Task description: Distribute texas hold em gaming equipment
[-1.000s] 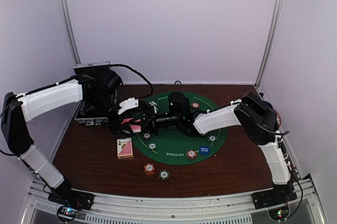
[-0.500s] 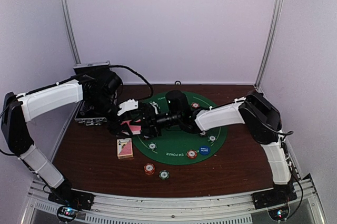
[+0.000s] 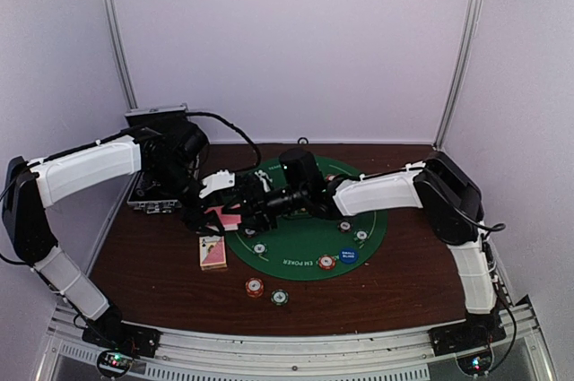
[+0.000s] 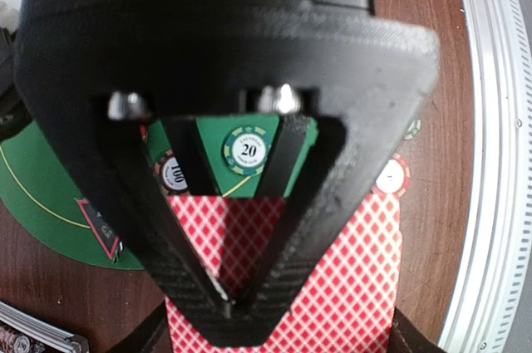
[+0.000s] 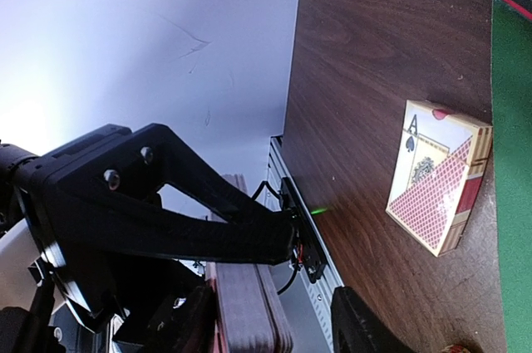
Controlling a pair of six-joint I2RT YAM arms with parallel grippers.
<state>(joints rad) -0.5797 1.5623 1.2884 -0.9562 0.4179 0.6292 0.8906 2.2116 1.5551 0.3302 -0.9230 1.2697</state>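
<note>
Over mat (image 3: 305,239) edge, left gripper (image 4: 226,307) clamping deck (image 4: 332,286), right gripper (image 5: 264,328) parted

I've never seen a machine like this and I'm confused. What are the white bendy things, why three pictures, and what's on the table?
They are robot arms, a left arm and a right arm, each ending in a two-finger gripper. The wide picture comes from a camera fixed above them; the other two come from small cameras on the wrists, so things look huge. On the brown table lies a round green poker mat with chips and a blue disc on it, plus a card box and two more chips nearer the arms. The left gripper pinches a stack of playing cards. The right gripper is open, a finger on either side of that stack.
</note>
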